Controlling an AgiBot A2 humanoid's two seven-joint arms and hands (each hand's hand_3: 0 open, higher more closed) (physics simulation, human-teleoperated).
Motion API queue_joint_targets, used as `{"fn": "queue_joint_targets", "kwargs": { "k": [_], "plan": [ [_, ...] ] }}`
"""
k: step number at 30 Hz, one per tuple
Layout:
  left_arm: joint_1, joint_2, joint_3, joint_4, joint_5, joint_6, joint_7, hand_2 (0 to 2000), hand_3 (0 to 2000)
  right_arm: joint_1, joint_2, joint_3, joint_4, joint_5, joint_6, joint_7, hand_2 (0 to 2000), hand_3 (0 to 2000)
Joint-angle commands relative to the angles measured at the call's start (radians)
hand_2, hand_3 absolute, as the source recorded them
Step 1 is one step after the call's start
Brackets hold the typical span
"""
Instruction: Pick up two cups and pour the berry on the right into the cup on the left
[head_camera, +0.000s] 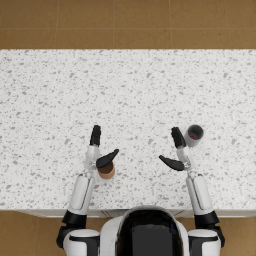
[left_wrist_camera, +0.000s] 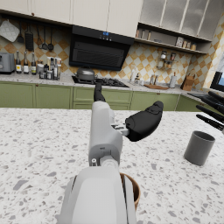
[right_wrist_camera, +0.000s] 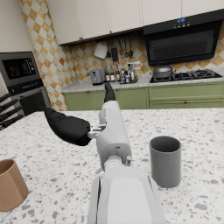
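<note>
Grey cup (head_camera: 193, 135) stood upright on the speckled bench (head_camera: 125, 90) in the head view, on the right side, with something red visible inside it, too small to identify with certainty. Right hand (head_camera: 176, 150) sat just beside the grey cup on its inner side, fingers spread, holding nothing; contact could not be confirmed. Brown cup (head_camera: 106, 171) stood upright nearer the bench's front edge, on the left. Left hand (head_camera: 99, 149) was above it in the picture, fingers apart and empty, thumb reaching over toward the brown cup.

Left wrist view: left hand (left_wrist_camera: 131, 118) was open at the end of the white forearm, thumb held out to the side, nothing in it. Brown cup (left_wrist_camera: 132, 190) showed partly from under the forearm, close to the wrist. Grey cup (left_wrist_camera: 199, 148) stood well apart on the bench (left_wrist_camera: 39, 144), with dark fingertips of the right hand (left_wrist_camera: 212, 109) near it.

Right wrist view: right hand (right_wrist_camera: 83, 122) was open and empty. Grey cup (right_wrist_camera: 165, 160) stood just beside the forearm, not gripped. Brown cup (right_wrist_camera: 11, 184) stood at the left edge of the picture.
</note>
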Motion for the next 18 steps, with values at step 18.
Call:
{"fn": "queue_joint_targets", "kwargs": {
  "k": [18],
  "plan": [
    [-0.028,-0.013,0.017,-0.005,0.000,-0.029,-0.028,0,0,-0.008,0.002,0.027,-0.001,0.000,-0.028,0.029,0,0]
  ]
}}
